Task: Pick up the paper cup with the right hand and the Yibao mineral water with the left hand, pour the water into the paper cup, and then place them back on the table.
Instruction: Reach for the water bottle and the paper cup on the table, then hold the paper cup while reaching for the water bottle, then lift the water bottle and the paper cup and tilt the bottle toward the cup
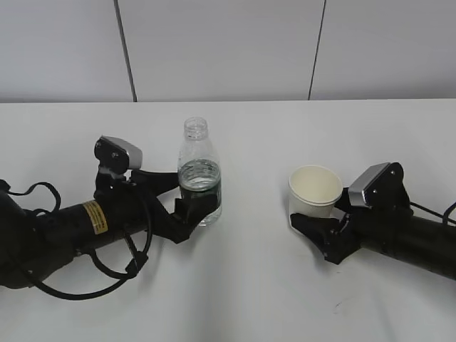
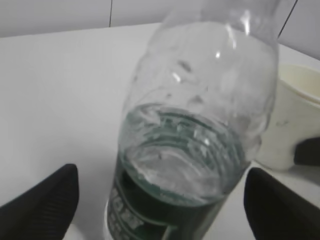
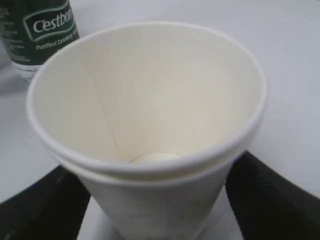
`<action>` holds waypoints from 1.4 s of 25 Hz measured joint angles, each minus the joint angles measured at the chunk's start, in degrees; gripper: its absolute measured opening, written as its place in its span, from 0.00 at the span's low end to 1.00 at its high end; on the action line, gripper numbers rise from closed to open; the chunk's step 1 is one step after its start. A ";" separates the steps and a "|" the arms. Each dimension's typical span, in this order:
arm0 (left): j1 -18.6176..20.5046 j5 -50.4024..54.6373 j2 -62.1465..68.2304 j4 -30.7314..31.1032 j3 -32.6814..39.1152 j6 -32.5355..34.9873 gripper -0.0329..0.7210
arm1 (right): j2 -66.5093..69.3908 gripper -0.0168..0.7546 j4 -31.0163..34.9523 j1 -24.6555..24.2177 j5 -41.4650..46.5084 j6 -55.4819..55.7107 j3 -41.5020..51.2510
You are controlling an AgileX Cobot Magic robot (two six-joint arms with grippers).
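Note:
The Yibao mineral water (image 1: pixel 199 171) stands upright on the table (image 1: pixel 249 285), capless and about half full. My left hand's gripper (image 1: pixel 194 194) is open, with its fingers on either side of the green label. In the left wrist view the bottle (image 2: pixel 195 125) fills the space between the fingers of the gripper (image 2: pixel 162 200), with a gap on the left side. The paper cup (image 1: pixel 315 189) stands on the table, dry inside. My right hand's gripper (image 1: pixel 313 212) is open around its lower half. In the right wrist view the cup (image 3: pixel 150 100) sits between the gripper's (image 3: pixel 157 200) fingers, which lie close to its wall.
Bottle and cup stand about a hand's width apart. The cup shows in the left wrist view (image 2: pixel 295 120) and the bottle's label in the right wrist view (image 3: pixel 42 30). A grey panelled wall (image 1: pixel 228 43) rises behind the table's far edge.

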 joint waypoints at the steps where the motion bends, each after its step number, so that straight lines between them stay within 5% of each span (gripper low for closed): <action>1: 0.00 0.00 0.65 0.00 0.00 0.00 0.85 | 0.00 0.85 -0.42 0.00 0.00 0.00 -0.39; 10: -0.07 0.21 2.46 -0.11 -2.00 -0.05 0.85 | 0.00 0.73 -3.37 0.00 0.00 0.20 -1.27; 19: -2.73 0.04 5.32 -0.10 -6.79 -0.05 0.82 | 0.00 0.71 -3.73 0.00 0.00 0.33 -1.27; 29: -2.77 -0.18 5.54 -0.42 -6.91 0.00 0.56 | 0.00 0.71 -3.73 0.00 0.00 0.33 -1.27; 35: -2.77 -0.25 5.54 -0.42 -6.91 0.00 0.49 | 0.00 0.67 -3.77 0.00 0.00 0.33 -1.27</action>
